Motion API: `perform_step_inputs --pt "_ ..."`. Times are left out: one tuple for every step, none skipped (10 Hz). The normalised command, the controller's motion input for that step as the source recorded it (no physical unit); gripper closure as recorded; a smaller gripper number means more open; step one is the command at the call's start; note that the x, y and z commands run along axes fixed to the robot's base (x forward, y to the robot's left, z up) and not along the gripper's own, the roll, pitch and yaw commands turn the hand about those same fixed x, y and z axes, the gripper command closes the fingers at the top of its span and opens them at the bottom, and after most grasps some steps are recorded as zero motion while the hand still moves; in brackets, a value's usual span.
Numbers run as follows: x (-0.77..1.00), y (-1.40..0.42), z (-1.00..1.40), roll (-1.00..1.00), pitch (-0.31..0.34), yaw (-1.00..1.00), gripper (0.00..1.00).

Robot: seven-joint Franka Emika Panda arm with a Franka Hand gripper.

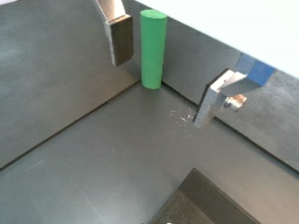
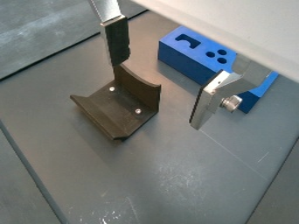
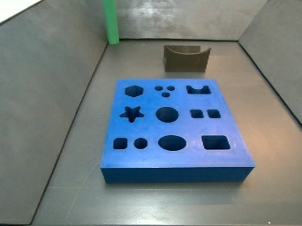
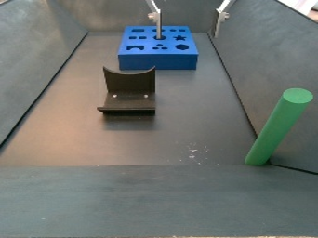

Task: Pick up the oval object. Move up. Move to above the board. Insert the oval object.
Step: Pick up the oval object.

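Note:
The oval object (image 1: 152, 48) is a bright green peg standing upright against the wall in a corner of the bin, also seen as the oval object (image 3: 111, 22) and the oval object (image 4: 276, 128). The blue board (image 3: 177, 164) with shaped holes lies flat mid-floor, the same board (image 4: 143, 59) and board (image 2: 176, 61). My gripper (image 4: 189, 13) hangs open high above the open floor between the peg, fixture and board, well away from the peg. In both wrist views the gripper (image 1: 167, 74), the same gripper (image 2: 162, 79), holds nothing between its silver fingers (image 1: 121, 39).
The dark fixture (image 2: 117, 107) stands on the floor between board and peg, also seen as the fixture (image 3: 185, 57) and the fixture (image 4: 128, 90). Grey walls (image 4: 255, 56) enclose the floor on all sides.

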Motion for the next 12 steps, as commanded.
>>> perform_step_inputs --pt "-0.57 0.51 0.00 -0.12 0.000 0.00 0.00" --pt "-0.75 0.78 0.00 -0.15 -0.024 0.23 0.00" --pt "-0.82 0.66 0.00 -0.11 -0.030 0.23 0.00" --pt "-0.84 0.47 0.00 -0.09 -0.031 0.29 0.00" --pt "-0.72 0.41 0.00 -0.08 -0.029 0.41 0.00" --pt "-0.62 0.39 -0.03 -0.06 -0.027 0.51 0.00" --pt "-0.55 0.40 -0.06 -0.05 -0.027 0.56 0.00" --pt "-0.47 0.43 -0.11 -0.04 -0.034 0.61 0.00" --pt "-0.47 0.47 -0.14 -0.04 -0.043 0.59 0.00" --pt "-0.41 0.55 -0.11 -0.06 -0.050 0.60 0.00" --pt "-0.25 0.59 -0.10 -0.06 -0.059 0.70 0.00" --pt "-0.27 0.59 -0.14 -0.04 -0.063 0.68 0.00"
